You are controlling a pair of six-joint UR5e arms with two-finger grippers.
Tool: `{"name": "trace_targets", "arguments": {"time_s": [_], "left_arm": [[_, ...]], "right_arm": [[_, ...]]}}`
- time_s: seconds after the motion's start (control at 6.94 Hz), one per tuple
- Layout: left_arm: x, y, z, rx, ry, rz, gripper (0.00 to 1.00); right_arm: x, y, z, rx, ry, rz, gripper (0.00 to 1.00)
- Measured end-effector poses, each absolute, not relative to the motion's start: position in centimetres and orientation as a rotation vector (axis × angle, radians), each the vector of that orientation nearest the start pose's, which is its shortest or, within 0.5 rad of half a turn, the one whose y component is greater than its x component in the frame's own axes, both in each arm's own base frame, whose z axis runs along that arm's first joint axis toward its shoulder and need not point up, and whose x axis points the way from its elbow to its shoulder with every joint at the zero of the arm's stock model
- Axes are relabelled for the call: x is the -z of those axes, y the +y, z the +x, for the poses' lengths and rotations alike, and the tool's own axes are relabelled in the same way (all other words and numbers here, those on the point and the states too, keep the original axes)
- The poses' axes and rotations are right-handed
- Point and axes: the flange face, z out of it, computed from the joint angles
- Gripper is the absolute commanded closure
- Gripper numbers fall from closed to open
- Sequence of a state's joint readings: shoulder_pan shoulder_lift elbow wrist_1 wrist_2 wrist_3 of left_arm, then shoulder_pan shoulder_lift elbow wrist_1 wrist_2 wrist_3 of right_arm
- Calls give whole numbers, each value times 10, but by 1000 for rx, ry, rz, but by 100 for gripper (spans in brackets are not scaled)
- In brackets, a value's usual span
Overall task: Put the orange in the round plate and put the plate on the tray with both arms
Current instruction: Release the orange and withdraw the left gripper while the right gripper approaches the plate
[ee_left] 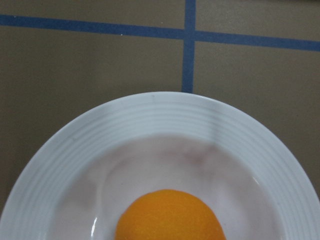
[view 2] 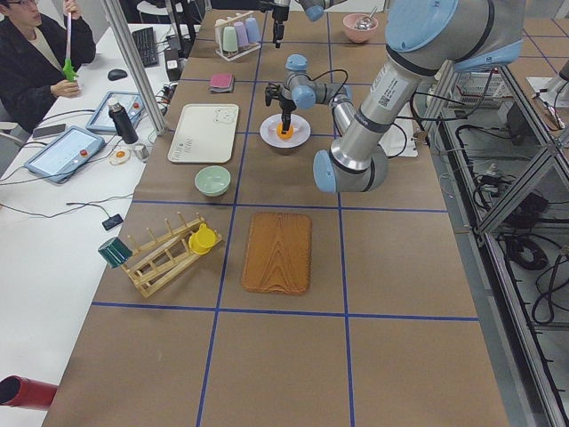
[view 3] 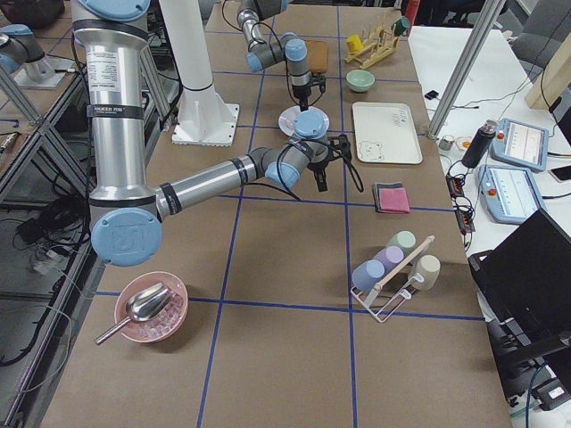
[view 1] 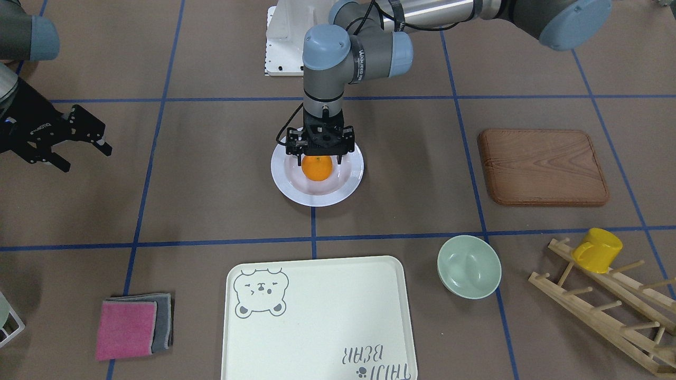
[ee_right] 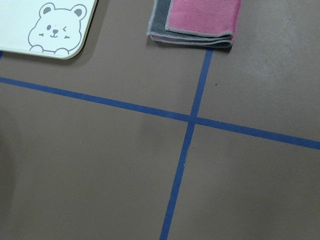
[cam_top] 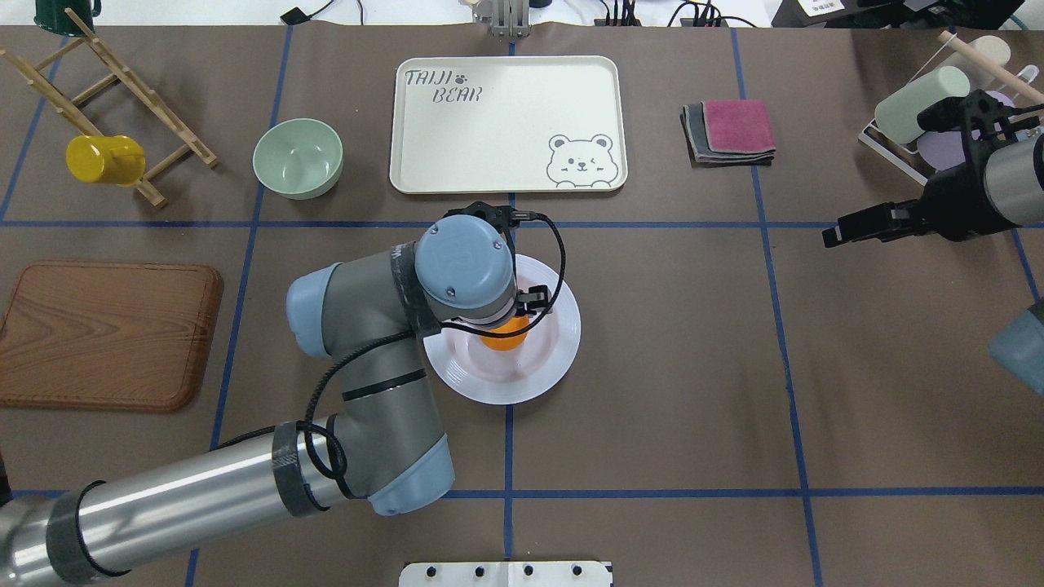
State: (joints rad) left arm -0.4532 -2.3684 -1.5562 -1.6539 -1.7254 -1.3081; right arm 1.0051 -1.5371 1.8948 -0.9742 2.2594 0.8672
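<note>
Over the middle of the bench [view 1: 211,200], your left claw [view 1: 319,157] points straight down at the round plate [view 1: 343,192], and the orange [view 1: 317,169] lies in the plate's sunken centre directly beneath it. The jaws stand one on each side of the fruit near its top. They are open and do not pinch it. The left wrist camera shows only the orange resting low in the well.

Your right claw [view 1: 85,158] is well apart from all this, out over bare bench on the robot's right, with its jaws spread and nothing between them.

I judge the first half of the job as good as done. What comes next depends on where the plate sits relative to the two claws and the tray [view 1: 317,316]. The plate is round, so no side is better to grip than another. Taking opposite rims on the robot's left and right would suit a straight carry.

The tray lies directly beyond the plate, away from the robot's base and across the blue tape line [view 1: 369,236], with its long side running left to right.

Your left arm is already at the plate and needs only to shift to the near rim. Your right arm has by far the longer reach, so plan its approach first.
</note>
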Motion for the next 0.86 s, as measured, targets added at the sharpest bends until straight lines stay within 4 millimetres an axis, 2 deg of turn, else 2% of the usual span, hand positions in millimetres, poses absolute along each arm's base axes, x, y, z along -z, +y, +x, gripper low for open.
{"name": "trace_targets", "arguments": {"time_s": [0.14,0.43,0.72,0.86], "left_arm": [[-177,-428,559,59,849,165,1],[-211,-435,446,-78,805,185,1],[-278,-450,322,-214,736,208,1],[-317,-460,258,-286,704,220,1]], "right_arm": [[-400,-459,-219,-5,-1119,274,1],[-376,-442,-249,-213,-1231,249,2],[-339,-407,-289,-448,-1329,185,1],[-323,-381,-321,-578,-1367,179,1]]}}
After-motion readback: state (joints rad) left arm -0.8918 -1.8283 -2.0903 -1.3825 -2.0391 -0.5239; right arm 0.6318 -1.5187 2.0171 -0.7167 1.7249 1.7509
